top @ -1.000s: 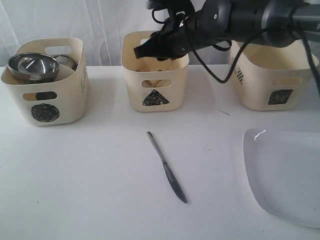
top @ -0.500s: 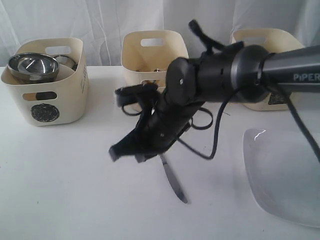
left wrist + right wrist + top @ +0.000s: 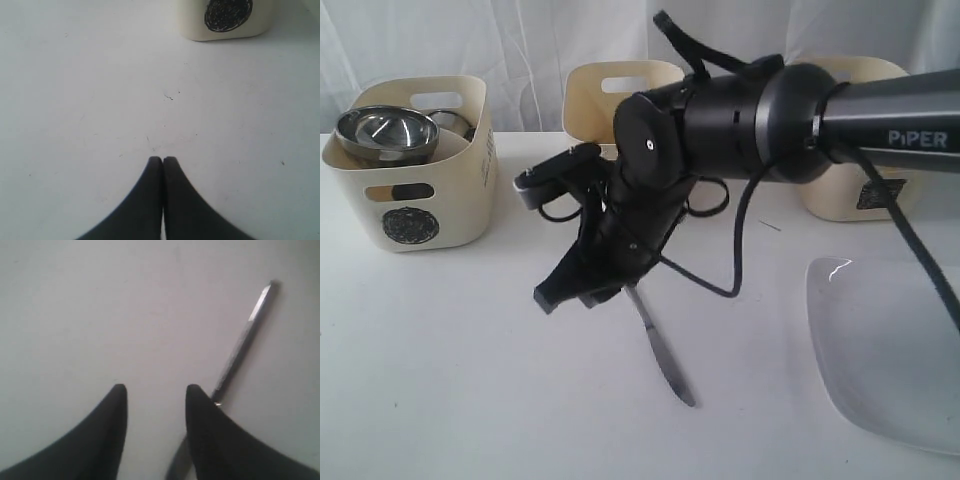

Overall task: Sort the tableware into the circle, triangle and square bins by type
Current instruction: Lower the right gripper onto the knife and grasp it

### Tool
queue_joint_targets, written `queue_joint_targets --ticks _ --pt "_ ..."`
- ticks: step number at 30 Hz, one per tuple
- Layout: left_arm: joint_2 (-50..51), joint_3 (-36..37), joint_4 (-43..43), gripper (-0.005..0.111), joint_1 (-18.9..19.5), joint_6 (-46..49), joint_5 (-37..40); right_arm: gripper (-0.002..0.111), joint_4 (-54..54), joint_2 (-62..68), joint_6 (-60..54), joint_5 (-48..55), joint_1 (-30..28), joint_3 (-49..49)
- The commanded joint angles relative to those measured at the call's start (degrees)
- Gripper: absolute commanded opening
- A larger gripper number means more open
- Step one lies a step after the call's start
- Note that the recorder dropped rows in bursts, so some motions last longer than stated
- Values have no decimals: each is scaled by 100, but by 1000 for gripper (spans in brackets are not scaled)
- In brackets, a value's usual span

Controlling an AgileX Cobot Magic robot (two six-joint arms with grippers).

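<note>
Knife [image 3: 660, 350] lies flat on the table [image 3: 440, 400]. Right gripper [image 3: 156, 389] hangs spread wide at the knife's handle end, grasping nothing. Plate [image 3: 880, 350] lies well right of the knife, circle bin [image 3: 410, 190] with steel bowl [image 3: 385, 130] far behind-left. Left gripper [image 3: 162, 160] is clenched, empty

exterior: across table [image 3: 440, 380] toward bins [image 3: 450, 190] | wrists: close, downward | right/exterior share knife [image 3: 669, 360]
</note>
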Motion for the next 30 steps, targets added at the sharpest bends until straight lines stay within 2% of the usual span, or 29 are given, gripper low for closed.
queue_joint_targets --ticks 1,6,22,30 --pt "-30 24 -39 0 11 5 -17 46 -944 452 829 816 -259 -796" --pt "-30 24 -39 0 11 5 -17 46 -839 1122 1233 1841 -471 -1404" --pt "-30 24 -39 0 11 5 -17 46 -722 1825 1182 1495 -471 -1446" --pt "-30 24 -39 0 11 5 -17 38 66 2095 365 1624 -471 -1446"
